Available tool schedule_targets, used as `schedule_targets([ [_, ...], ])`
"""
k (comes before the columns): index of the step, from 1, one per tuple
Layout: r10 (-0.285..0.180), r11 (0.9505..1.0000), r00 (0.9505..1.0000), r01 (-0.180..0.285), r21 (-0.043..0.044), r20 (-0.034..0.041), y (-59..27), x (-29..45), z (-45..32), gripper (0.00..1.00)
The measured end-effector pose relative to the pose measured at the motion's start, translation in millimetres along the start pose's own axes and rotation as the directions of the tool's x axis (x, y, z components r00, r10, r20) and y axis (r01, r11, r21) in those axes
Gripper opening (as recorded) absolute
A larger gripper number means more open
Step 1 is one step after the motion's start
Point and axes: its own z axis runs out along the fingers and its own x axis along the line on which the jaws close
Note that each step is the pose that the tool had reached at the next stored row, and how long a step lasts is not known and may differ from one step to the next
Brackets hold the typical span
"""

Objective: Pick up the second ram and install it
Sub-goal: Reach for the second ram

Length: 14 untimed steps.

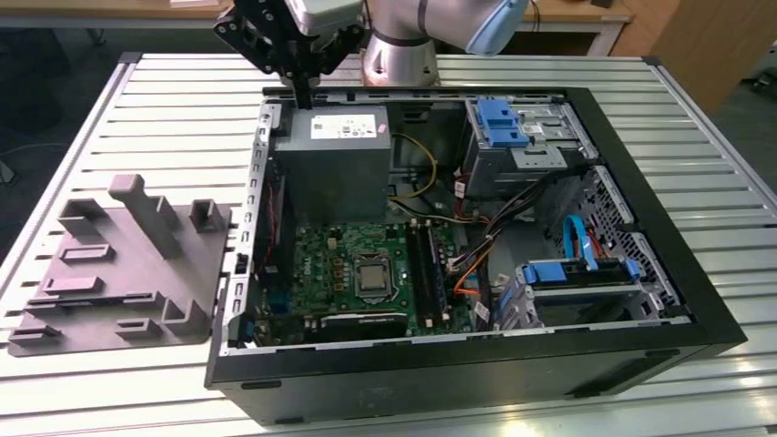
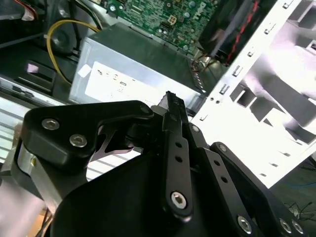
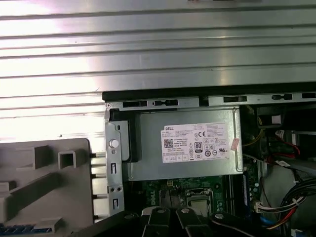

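We see a slatted metal table (image 1: 680, 100) carrying an open computer case (image 1: 486, 369), with its grey power supply (image 1: 330, 155) as our landmark. A grey holder (image 1: 122, 273) lies outside the case, beside the power supply toward the exterior view's left. The gripper (image 1: 301, 94) hangs just above the power supply's far edge, its fingers pressed together with nothing visible between them. A bluish strip on the holder, in the first wrist view, is probably the second ram (image 3: 24, 228); we cannot be sure. We judge that the closed fingers could strike the case rim or the power supply, or knock the thin stick askew.
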Motion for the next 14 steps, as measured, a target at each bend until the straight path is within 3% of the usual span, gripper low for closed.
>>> schedule_targets([
  [14, 0.000, 1.0000, 1.0000, 0.000, -0.0005, 0.0076, -3.0, 40.1, -1.3, 0.10],
])
